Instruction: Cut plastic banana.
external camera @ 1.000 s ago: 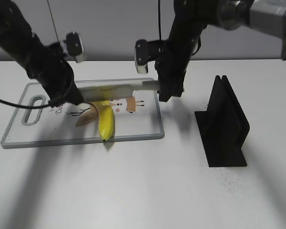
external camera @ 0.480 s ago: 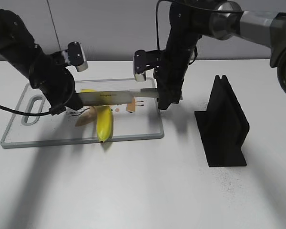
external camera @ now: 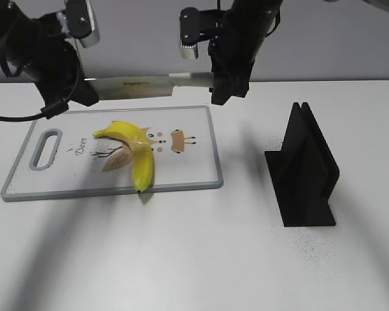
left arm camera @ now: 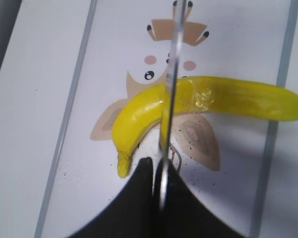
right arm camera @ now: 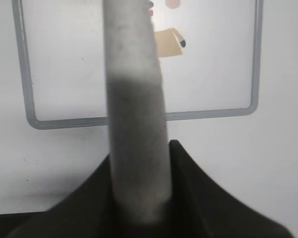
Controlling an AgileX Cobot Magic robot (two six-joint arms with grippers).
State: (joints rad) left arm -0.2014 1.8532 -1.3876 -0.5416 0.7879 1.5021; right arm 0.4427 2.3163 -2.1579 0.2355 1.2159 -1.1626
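Observation:
A yellow plastic banana (external camera: 135,154) lies bent on the white cutting board (external camera: 194,172), over its printed deer picture. A long knife (external camera: 139,84) hangs level in the air above the board's far edge. My left gripper (external camera: 84,91) is shut on the blade's tip end. My right gripper (external camera: 219,81) is shut on the grey handle. In the left wrist view the blade (left arm camera: 173,74) runs edge-on across the banana (left arm camera: 223,99) far below it. In the right wrist view the handle (right arm camera: 135,104) stands up from the jaws (right arm camera: 139,198) over the board's corner (right arm camera: 213,74).
A black slotted knife stand (external camera: 305,172) stands on the white table to the right of the board. The board has a handle slot (external camera: 44,149) at its left end.
Both grippers have lifted the knife straight up and back from the banana. It was lying low across the banana and now hangs well above the board's far edge.

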